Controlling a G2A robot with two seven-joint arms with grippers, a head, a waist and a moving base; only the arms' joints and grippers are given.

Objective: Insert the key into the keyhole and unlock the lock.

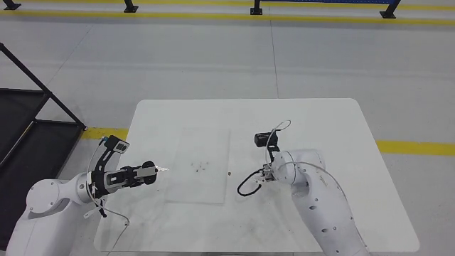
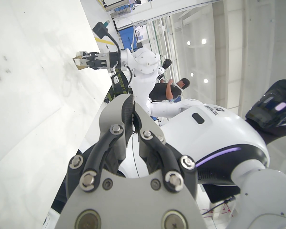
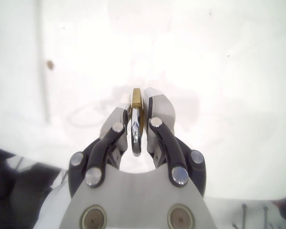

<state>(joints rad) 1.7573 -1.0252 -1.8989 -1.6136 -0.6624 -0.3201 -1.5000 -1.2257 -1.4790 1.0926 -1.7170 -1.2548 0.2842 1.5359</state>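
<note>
Over white table (image 3: pixel 205 36), brass padlock (image 3: pixel 135 120) clamped by right gripper (image 3: pixel 138 100) jaws; left gripper (image 2: pixel 133 107) jaws pressed together, anything pinched cannot be told

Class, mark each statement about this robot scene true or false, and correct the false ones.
1. The right gripper clamps the lock. True.
2. The key is already in the lock. False: it is in the left gripper, well apart from the lock.
3. The left gripper is wide open. False: its fingers are closed together.
4. Both grippers are over the table. True.
</note>
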